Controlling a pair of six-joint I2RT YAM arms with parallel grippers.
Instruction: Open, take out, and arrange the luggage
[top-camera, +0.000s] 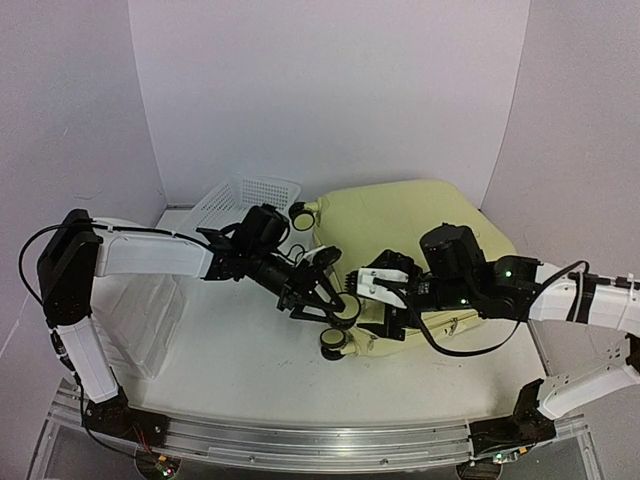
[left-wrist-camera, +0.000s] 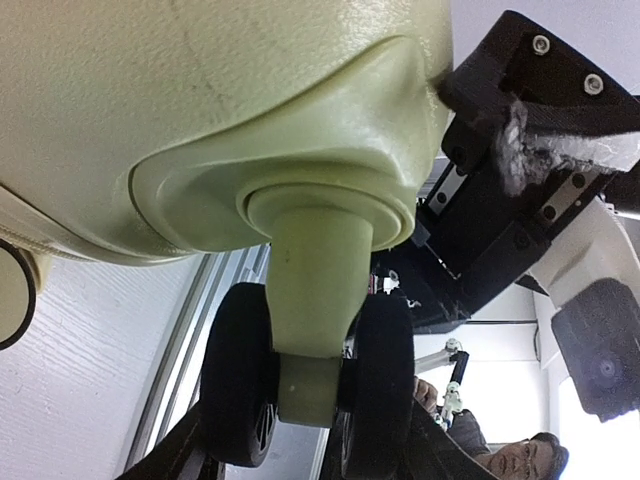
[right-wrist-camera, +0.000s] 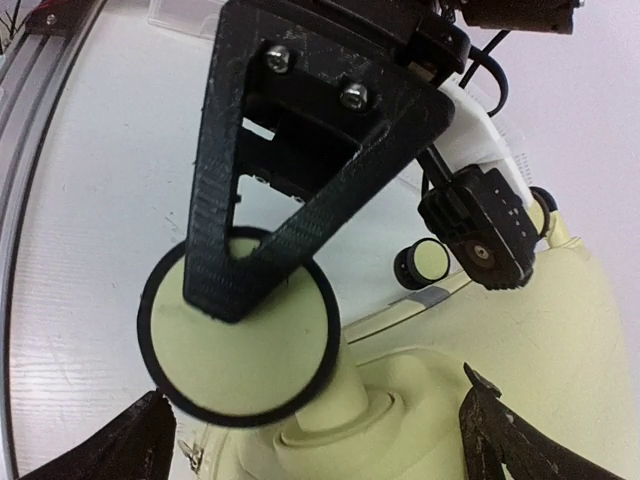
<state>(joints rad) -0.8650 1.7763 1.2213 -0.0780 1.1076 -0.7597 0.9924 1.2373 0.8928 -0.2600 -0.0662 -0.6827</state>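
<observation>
The pale yellow luggage (top-camera: 410, 215) lies flat on the table, its wheel end toward the middle. My left gripper (top-camera: 343, 305) is shut on one caster wheel (top-camera: 349, 308). The left wrist view shows that twin black wheel (left-wrist-camera: 240, 375) on its yellow stem, pinched between my fingers (left-wrist-camera: 170, 455), under the luggage corner (left-wrist-camera: 200, 100). My right gripper (top-camera: 376, 303) hovers just right of it, open. In the right wrist view its fingertips (right-wrist-camera: 130, 450) stand wide apart below the wheel (right-wrist-camera: 250, 350), with a left finger (right-wrist-camera: 280, 200) lying on the wheel's face.
A white mesh basket (top-camera: 245, 200) stands behind the left arm. A clear plastic organizer (top-camera: 145, 315) sits at the left. Two more casters (top-camera: 300, 212) (top-camera: 333, 343) stick out from the luggage. A metal rail (top-camera: 300, 435) runs along the near edge.
</observation>
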